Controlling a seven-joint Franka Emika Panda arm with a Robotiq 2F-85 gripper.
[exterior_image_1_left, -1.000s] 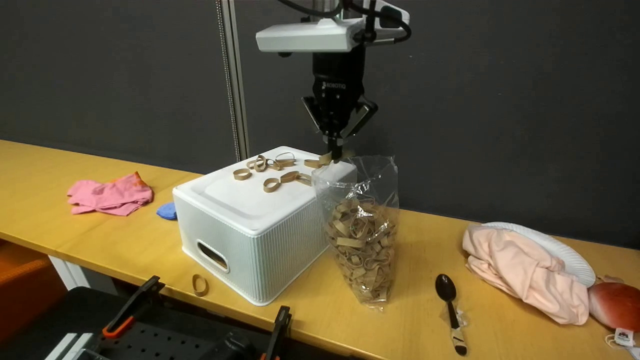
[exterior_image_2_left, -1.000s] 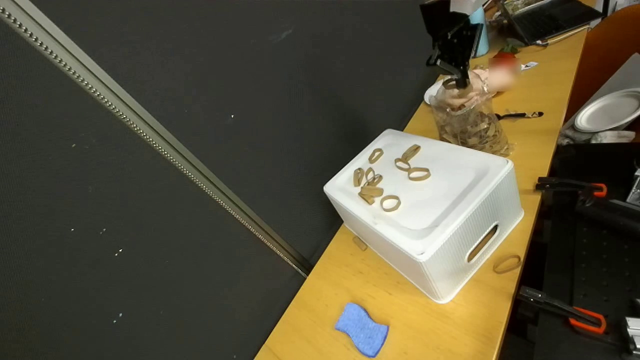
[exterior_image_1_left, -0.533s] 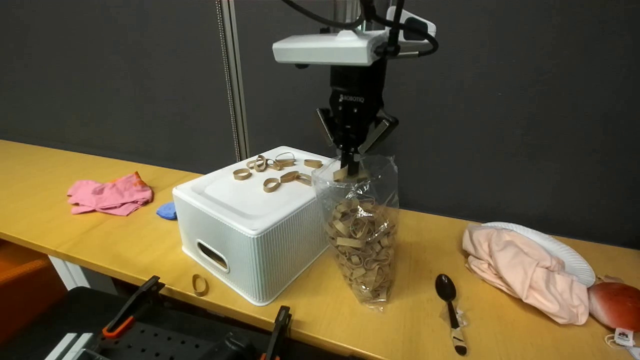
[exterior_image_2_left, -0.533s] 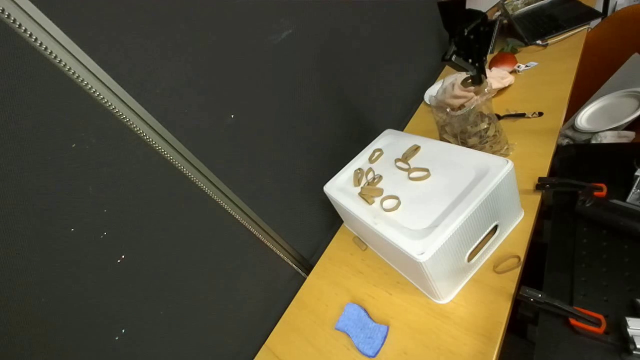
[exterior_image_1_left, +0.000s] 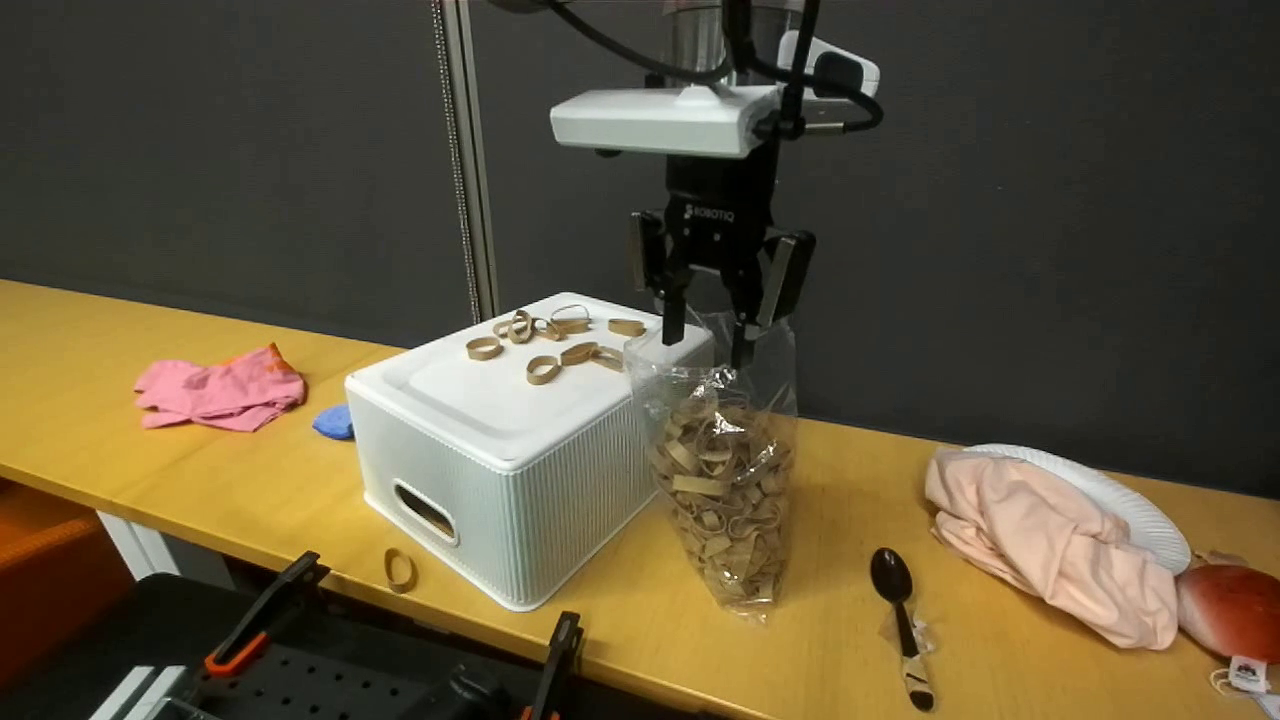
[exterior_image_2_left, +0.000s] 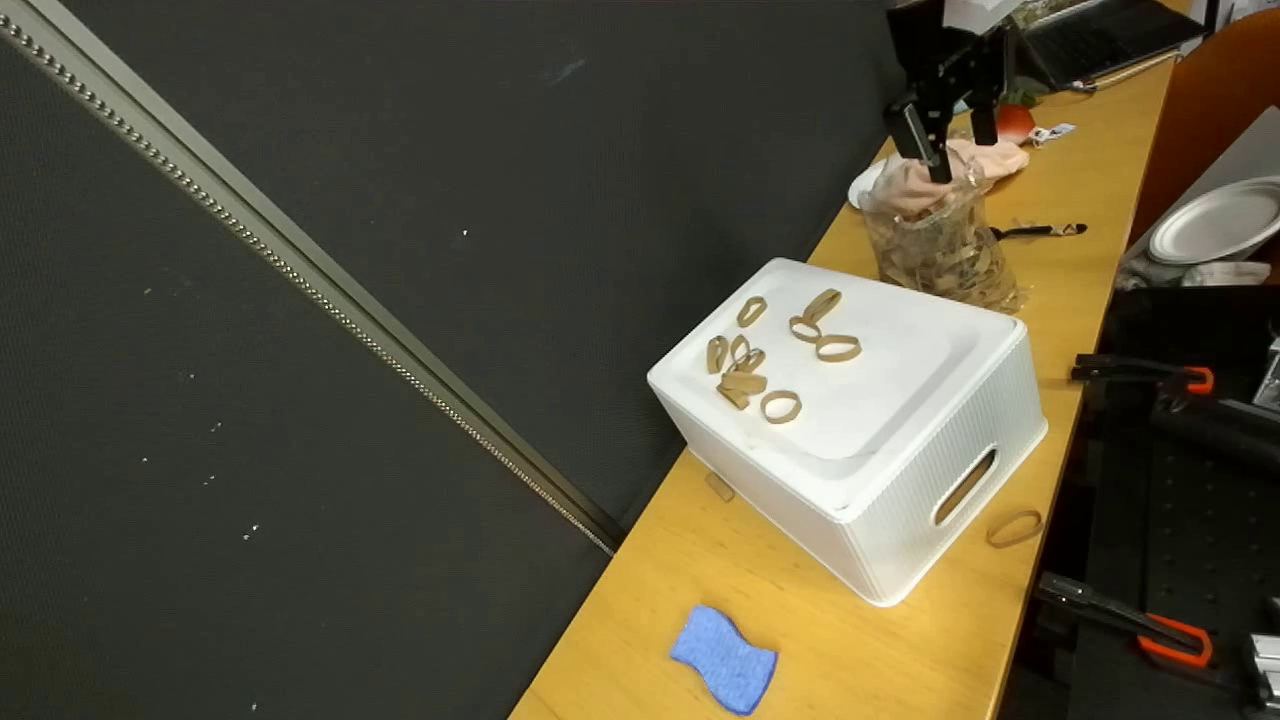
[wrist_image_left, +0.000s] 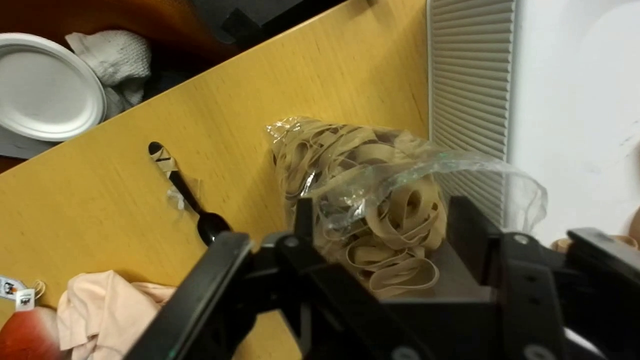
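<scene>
Wrist view: the gripper has its jaws spread apart above the mouth of the clear plastic bag, and the tan rubber bands inside the bag show in the gap. The bag sits on the wooden table, just beside the ribbed wall of the white box. Farther from the box, past the bag, lie a black spoon and a pale pink cloth, with a red-and-white round thing beside the cloth.

In an exterior view the bag stands roughly upright next to the box; whether the two touch cannot be told. The parted jaws are at its mouth; how deep they reach is hard to tell. Loose bands lie scattered on top of the box, and a single band lies on the table near the box's slotted end. A bright pink cloth lies off the side of the box away from the bag.

In an exterior view a blue sponge also lies on that side of the box. The jaws, apart here too, hang over the bag, and a dark laptop rests well beyond it from the box.
</scene>
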